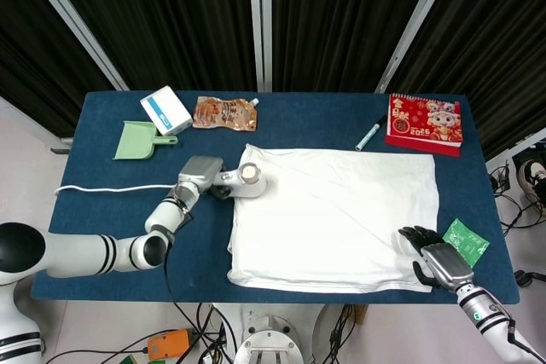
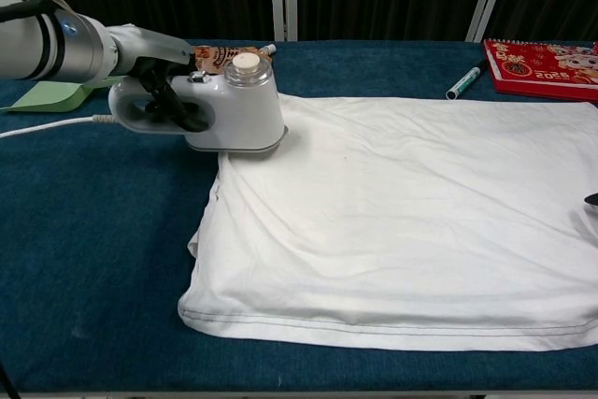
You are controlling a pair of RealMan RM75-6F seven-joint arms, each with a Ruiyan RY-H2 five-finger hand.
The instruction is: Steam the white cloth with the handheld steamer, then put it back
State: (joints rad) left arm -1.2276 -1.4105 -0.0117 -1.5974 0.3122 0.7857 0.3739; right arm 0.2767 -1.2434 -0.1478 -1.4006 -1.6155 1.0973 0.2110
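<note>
The right hand [image 1: 437, 260] rests on the blue table [image 1: 102, 219] at the white cloth's [image 1: 337, 215] near corner (fingers curled, holding nothing). The left hand [image 1: 200, 173] grips the steamer [image 2: 220, 109] at the cloth's far left edge. Behind hang black curtains [image 1: 341, 14].

You are working in a robot test lab: black curtains [image 1: 341, 14] with metal poles are hanging at twelve o'clock, cables [image 1: 341, 330] are trailing on the bare floor at six, and odd props are lying on a blue-covered table [image 1: 102, 210].
</note>
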